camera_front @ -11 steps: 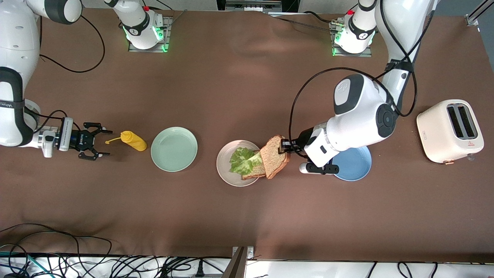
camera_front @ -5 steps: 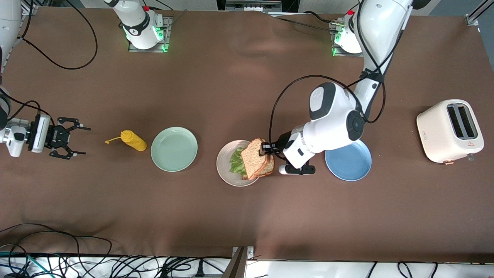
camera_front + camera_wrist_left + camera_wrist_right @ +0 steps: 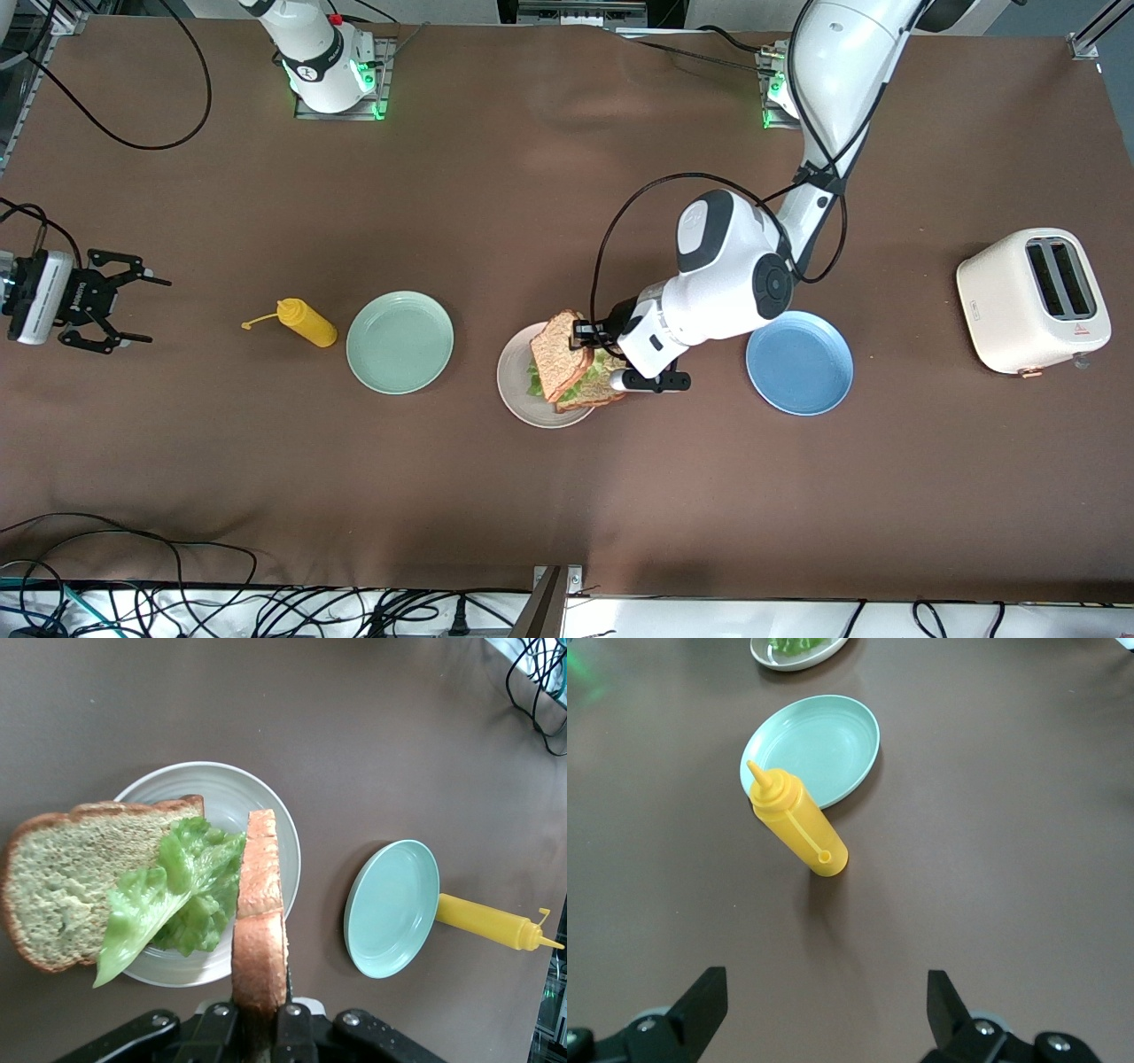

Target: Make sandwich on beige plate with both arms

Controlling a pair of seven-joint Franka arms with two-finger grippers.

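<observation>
From the high front camera: the beige plate [image 3: 514, 390] sits mid-bench and carries a bread slice [image 3: 592, 393] lying flat with a lettuce leaf [image 3: 535, 381] on it. My left pincer [image 3: 580, 334] hangs over that plate, clamped on a second bread slice [image 3: 560, 354] held tilted on edge above the leaf. The green plate [image 3: 400, 342] lies toward the right arm's end of the bench, the blue plate [image 3: 800, 362] toward the left arm's end; both hold nothing. A yellow squeeze bottle [image 3: 304, 322] stands upright beside the green plate, and a cream toaster [image 3: 1033, 301] stands near the left arm's end. My right pincer [image 3: 120, 304] moves away toward the edge of this view, fingers spread wide, over bare bench; its arm is cut off by the frame. My left wrist covers part of the flat slice.

Left wrist camera: the held slice [image 3: 260, 921] stands edge-on between my fingers [image 3: 211, 1029], its lower edge hidden in the grip. Below it, lettuce [image 3: 177, 895] spills over the flat slice [image 3: 62, 881], which overhangs the plate [image 3: 226, 797]. The green plate [image 3: 392, 908] and bottle [image 3: 487, 922] lie farther off.

Right wrist camera: my wide-open fingers [image 3: 700, 1003] frame the bottle [image 3: 799, 828], whose nozzle overlaps the green plate [image 3: 824, 740]. The beige plate [image 3: 799, 654] is cut off by the frame, only a scrap of lettuce showing.
</observation>
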